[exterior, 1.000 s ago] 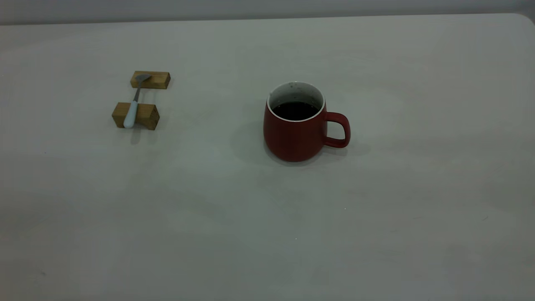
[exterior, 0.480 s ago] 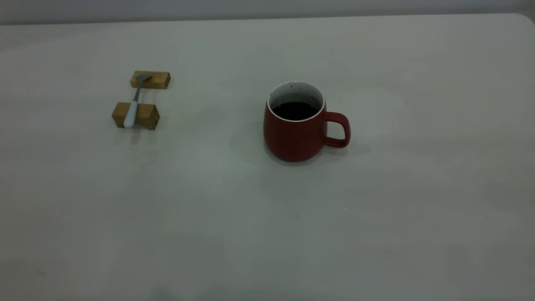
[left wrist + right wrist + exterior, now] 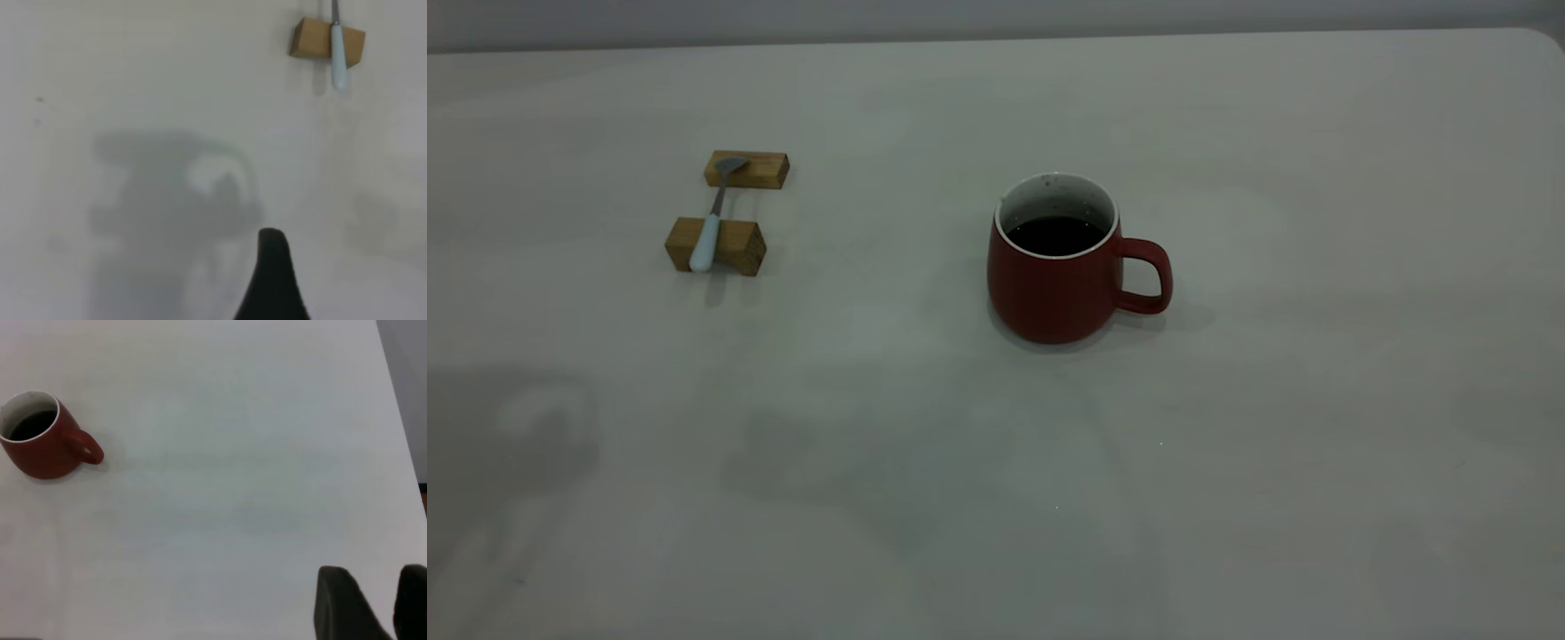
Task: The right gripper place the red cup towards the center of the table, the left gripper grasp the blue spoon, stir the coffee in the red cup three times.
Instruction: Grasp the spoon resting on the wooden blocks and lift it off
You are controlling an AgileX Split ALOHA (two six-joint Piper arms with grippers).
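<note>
The red cup [image 3: 1054, 284] stands upright near the middle of the table [image 3: 1272, 462], handle to the right, with dark coffee [image 3: 1055, 235] inside. At the left, the blue spoon [image 3: 710, 227] lies across two wooden blocks. Neither gripper appears in the exterior view. My left gripper [image 3: 331, 293] hovers over bare table well short of the spoon [image 3: 338, 57]; only one black finger [image 3: 272, 280] shows, with nothing beside it. My right gripper [image 3: 375, 577] is partly closed and empty, far from the cup [image 3: 40, 450], near the table's edge.
The near wooden block [image 3: 738, 246] carries the spoon's handle and the far block [image 3: 763, 169] its bowl. An arm's shadow [image 3: 534, 436] lies on the front left of the table. The table's edge [image 3: 400, 440] runs close to the right gripper.
A dark arm shadow has spread over the front left of the table. The cup, the spoon and the blocks have not moved.
</note>
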